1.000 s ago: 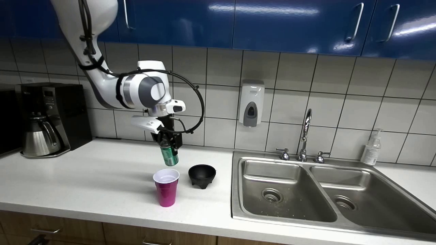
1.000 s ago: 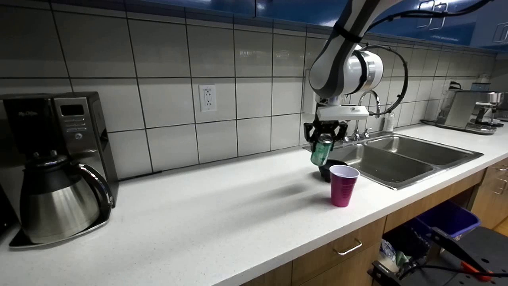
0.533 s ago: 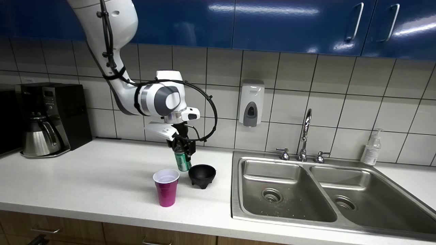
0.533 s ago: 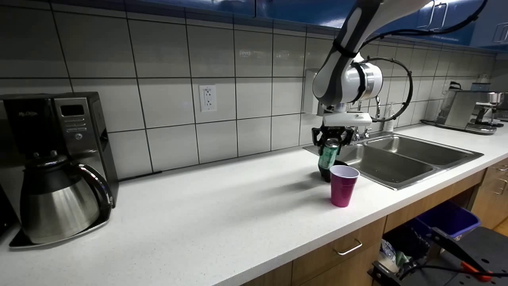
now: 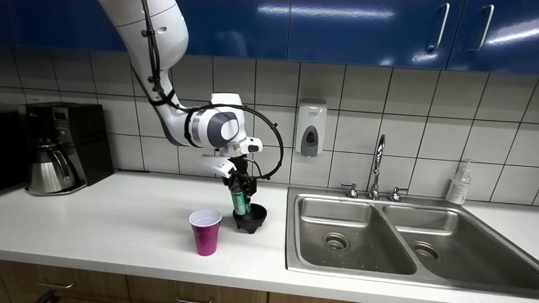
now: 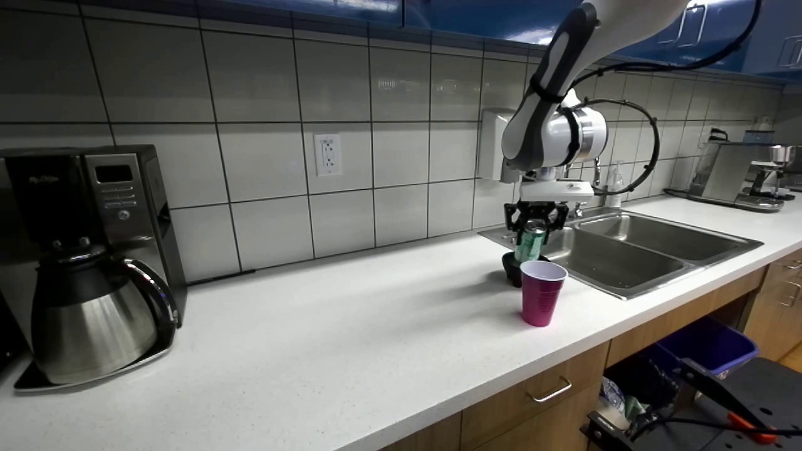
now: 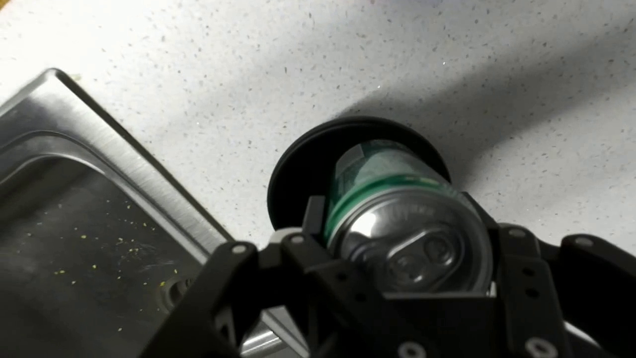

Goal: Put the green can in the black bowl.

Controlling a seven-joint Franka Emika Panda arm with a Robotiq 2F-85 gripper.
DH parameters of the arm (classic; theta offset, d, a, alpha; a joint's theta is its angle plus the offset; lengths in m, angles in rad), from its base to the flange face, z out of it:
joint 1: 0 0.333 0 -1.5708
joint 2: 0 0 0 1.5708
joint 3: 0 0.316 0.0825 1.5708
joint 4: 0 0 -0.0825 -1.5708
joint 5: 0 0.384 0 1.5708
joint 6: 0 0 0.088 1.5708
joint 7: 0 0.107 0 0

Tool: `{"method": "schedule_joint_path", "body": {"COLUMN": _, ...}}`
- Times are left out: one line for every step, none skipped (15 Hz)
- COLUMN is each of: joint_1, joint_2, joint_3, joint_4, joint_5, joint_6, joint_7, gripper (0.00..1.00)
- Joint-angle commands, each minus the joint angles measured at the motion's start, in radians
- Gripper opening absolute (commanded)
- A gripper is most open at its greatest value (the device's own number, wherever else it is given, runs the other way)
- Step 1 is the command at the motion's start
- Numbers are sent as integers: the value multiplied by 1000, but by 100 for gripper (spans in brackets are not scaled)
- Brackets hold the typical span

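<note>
My gripper [image 7: 397, 214] is shut on the green can [image 7: 392, 166], with a finger on either side of its silvery top. The can [image 5: 241, 204] leans slightly, and its lower end overlaps the opening of the black bowl [image 5: 250, 223] in an exterior view. Seen from the wrist, the can's far end lies within the rim of the bowl [image 7: 298, 181]. Whether can and bowl touch cannot be made out. The pink cup [image 6: 542, 294] covers part of the bowl [image 6: 510, 268] in an exterior view.
The pink cup [image 5: 206, 233] stands close to the bowl, towards the counter's front edge. A steel double sink [image 5: 294, 235] lies on the bowl's far side from the coffee maker [image 5: 67, 143]. A tiled wall [image 5: 273, 126] with a soap dispenser [image 5: 311, 128] rises behind.
Over the last second my arm has carried the green can away from the coffee maker and lowered it, from beside the bowl to over its opening. Bowl and cup have stayed put.
</note>
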Motion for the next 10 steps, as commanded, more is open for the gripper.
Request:
{"method": "schedule_joint_path", "body": {"joint_1": -10, "joint_2": 32, "joint_3": -9, "joint_4": 68, "joint_5": 15, "joint_6": -53, "joint_7": -20, "gripper": 39}}
{"method": "schedule_joint_path", "body": {"joint_1": -12, "joint_2": 42, "joint_3": -10, "joint_4": 78, "joint_5": 16, "joint_6": -58, "joint_7": -19, "gripper": 39}}
{"method": "schedule_joint_path", "body": {"joint_1": -14, "joint_2": 53, "joint_3": -8, "joint_4": 89, "joint_5": 19, "joint_6": -63, "joint_7": -20, "gripper": 39}}
{"method": "schedule_joint_path", "body": {"joint_1": -17, "joint_2": 65, "joint_3": -4, "joint_4": 100, "joint_5": 23, "joint_6": -68, "joint_7": -23, "gripper": 39}}
{"method": "schedule_joint_path", "body": {"joint_1": -17, "joint_2": 77, "joint_3": -3, "joint_4": 111, "joint_5": 26, "joint_6": -75, "joint_7": -22, "gripper": 39}}
{"method": "schedule_joint_path", "body": {"joint_1": -19, "joint_2": 88, "joint_3": -1, "joint_4": 120, "joint_5": 29, "joint_6": -82, "joint_7": -23, "gripper": 39}}
{"method": "schedule_joint_path", "body": {"joint_1": -23, "joint_2": 100, "joint_3": 4, "joint_4": 131, "joint_5": 35, "joint_6": -88, "joint_7": -27, "gripper": 39}}
{"method": "schedule_joint_path", "body": {"joint_1": -23, "joint_2": 112, "joint_3": 4, "joint_4": 141, "joint_5": 39, "joint_6": -93, "joint_7": -26, "gripper": 39}}
{"method": "schedule_joint_path", "body": {"joint_1": -24, "joint_2": 122, "joint_3": 5, "joint_4": 148, "joint_5": 42, "joint_6": -97, "joint_7": -28, "gripper": 39}}
{"method": "schedule_joint_path", "body": {"joint_1": -24, "joint_2": 132, "joint_3": 5, "joint_4": 155, "joint_5": 43, "joint_6": -100, "joint_7": -27, "gripper": 39}}
